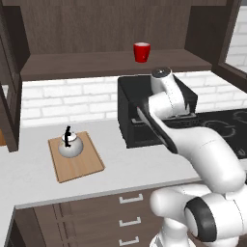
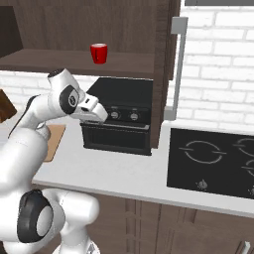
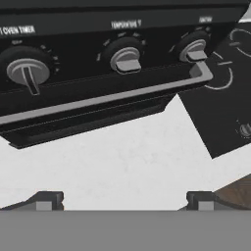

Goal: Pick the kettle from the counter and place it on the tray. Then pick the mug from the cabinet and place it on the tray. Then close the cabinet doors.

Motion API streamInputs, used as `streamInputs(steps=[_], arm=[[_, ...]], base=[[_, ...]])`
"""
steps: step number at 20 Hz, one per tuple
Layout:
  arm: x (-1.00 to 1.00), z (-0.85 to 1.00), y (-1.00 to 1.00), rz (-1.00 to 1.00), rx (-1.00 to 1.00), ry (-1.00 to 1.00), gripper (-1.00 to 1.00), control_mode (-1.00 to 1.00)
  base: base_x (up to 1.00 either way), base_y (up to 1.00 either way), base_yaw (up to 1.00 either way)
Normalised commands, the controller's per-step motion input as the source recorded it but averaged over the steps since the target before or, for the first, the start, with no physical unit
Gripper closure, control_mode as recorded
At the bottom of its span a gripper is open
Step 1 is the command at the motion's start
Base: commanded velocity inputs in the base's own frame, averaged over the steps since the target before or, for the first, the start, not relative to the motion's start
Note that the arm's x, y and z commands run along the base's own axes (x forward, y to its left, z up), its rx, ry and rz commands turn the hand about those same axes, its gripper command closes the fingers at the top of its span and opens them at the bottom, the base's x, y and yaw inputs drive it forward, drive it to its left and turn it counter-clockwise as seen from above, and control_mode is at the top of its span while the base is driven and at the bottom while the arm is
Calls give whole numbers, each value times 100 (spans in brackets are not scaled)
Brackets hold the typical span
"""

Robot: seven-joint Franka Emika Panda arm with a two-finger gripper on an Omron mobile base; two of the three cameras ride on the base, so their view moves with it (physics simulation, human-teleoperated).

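Round silver-white kettle (image 1: 71, 145) with thin black handle sits on flat light-brown wooden tray (image 1: 82, 166). Glossy red mug (image 1: 142, 52) stands on dark wood cabinet shelf (image 1: 87, 65). Gripper (image 3: 125, 200) released, empty, over matte grey-white counter (image 3: 132, 157) before black oven (image 3: 93, 93).

Small round silver kettle with black handle (image 1: 70, 144): on flat wooden tray (image 1: 82, 166), on long pale counter (image 1: 125, 166). Black countertop oven (image 1: 132, 113): right of tray. Red mug (image 1: 141, 52): on dark wood cabinet shelf (image 1: 87, 65), above oven. Black hob (image 2: 213, 161): right of oven.

My rig's arm (image 1: 202, 154): glossy white rounded shells, dark grey-black bands at the joints, a silver-grey cap on one joint, and two small dark fingertips (image 3: 46, 200) on the tool.
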Motion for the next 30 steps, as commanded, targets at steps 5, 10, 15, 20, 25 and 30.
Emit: streamInputs(steps=[5,10,15,20,25,30], arm=[[-29,33,-54,1,-12,-24,-100,-100],[-3,63,-36,5,-8,-22,-100,-100],[13,74,15,25,0,-16,-100,-100],[17,70,32,27,0,-19,-100,-100],[13,63,38,24,0,-22,-100,-100],[9,23,39,11,7,-23,-100,-100]], base=[[0,0,0],[0,0,0],[0,0,0],[0,0,0],[0,0,0],[0,0,0]])
